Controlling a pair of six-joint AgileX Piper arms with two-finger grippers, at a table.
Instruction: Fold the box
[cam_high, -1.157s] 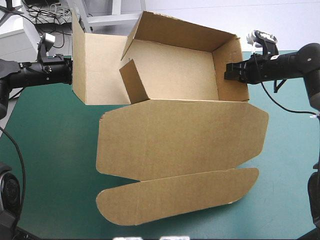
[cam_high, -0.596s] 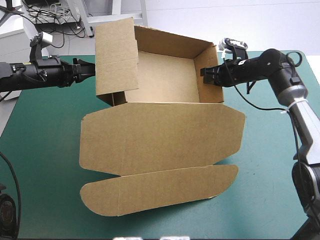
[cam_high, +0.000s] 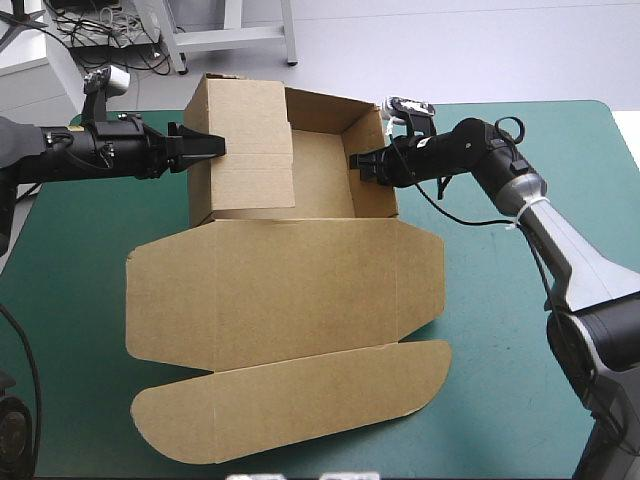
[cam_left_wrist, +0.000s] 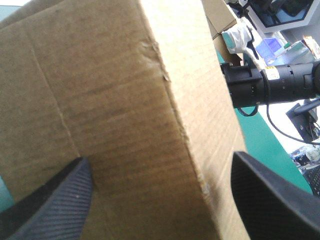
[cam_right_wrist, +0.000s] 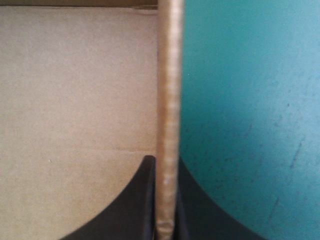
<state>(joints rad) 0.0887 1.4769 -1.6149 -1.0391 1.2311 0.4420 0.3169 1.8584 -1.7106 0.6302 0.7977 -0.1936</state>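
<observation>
Shifting leftward, box (cam_high: 290, 290); left claw (cam_high: 220, 148) now against its upright wall.

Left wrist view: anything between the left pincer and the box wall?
Nothing visible. The left pincer is open, and the raised left wall of the box sits right between its fingers with no other object in the gap. The right pincer is shut on the opposite wall's edge, with bare teal-green cover beside it.

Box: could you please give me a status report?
Left claw open at left wall of box. Right claw shut on right wall. Walls up, lid flat. Nothing obstructing.
</observation>
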